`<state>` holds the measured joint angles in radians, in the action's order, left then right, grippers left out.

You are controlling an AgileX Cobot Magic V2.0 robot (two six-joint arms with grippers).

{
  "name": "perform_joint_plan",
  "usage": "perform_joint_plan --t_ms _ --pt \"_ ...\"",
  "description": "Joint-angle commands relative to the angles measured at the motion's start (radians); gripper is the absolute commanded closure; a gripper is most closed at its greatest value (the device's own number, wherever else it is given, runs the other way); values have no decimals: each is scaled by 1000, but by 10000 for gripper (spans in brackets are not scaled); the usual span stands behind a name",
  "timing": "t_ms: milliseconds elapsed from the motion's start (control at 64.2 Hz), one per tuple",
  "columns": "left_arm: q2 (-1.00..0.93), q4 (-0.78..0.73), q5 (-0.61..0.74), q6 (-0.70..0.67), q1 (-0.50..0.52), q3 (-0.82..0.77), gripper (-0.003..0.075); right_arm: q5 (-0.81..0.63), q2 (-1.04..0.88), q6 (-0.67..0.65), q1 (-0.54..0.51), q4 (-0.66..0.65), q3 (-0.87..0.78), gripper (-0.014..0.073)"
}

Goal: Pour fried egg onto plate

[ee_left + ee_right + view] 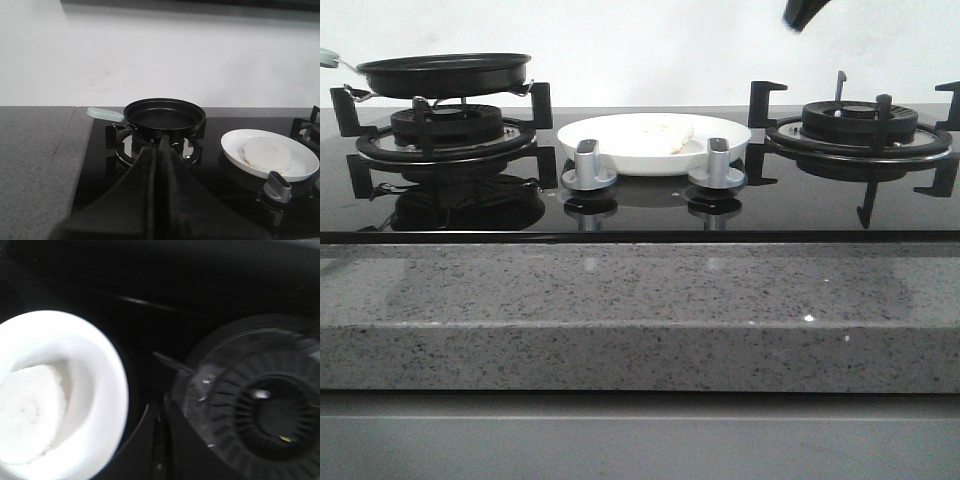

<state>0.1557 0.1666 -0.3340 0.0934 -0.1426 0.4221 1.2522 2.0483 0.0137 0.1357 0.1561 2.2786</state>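
The fried egg (665,130) lies flat on the white plate (620,158), which sits on the stove glass between the two burners. The left wrist view shows the egg (266,154) as a pale disc on the plate (305,162). The black frying pan (165,116), with its pale green handle (105,114), rests empty on the left burner. My left gripper (162,141) is shut on nothing, hanging in front of the pan and apart from it. My right gripper (161,409) is also shut and empty, hovering above the gap between the plate (112,385) and the right burner (265,405).
Two grey stove knobs (588,165) (717,165) stand just in front of the plate. The right burner grate (860,125) carries nothing. A speckled grey counter edge (640,310) runs along the front. A dark tip of the right arm (805,12) shows high up.
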Motion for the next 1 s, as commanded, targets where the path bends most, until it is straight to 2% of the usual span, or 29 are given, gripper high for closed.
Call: perform_joint_plan --t_ms 0,140,420,576,778,981 --pt "14 12 80 -9 -8 23 739 85 -123 -24 14 -115 21 654" --pt "14 12 80 -9 -8 23 739 85 -225 -43 22 -236 -40 654" --pt "14 12 80 -9 -8 23 739 68 -439 -44 22 -260 -277 654" --pt "14 12 78 -9 -8 23 739 -56 -591 -44 22 -261 -471 654" --pt "14 12 78 -9 -8 23 739 -297 -831 -44 22 -261 -804 654" --pt "14 12 78 -9 -8 23 739 -477 -1044 -44 22 -247 -1097 654"
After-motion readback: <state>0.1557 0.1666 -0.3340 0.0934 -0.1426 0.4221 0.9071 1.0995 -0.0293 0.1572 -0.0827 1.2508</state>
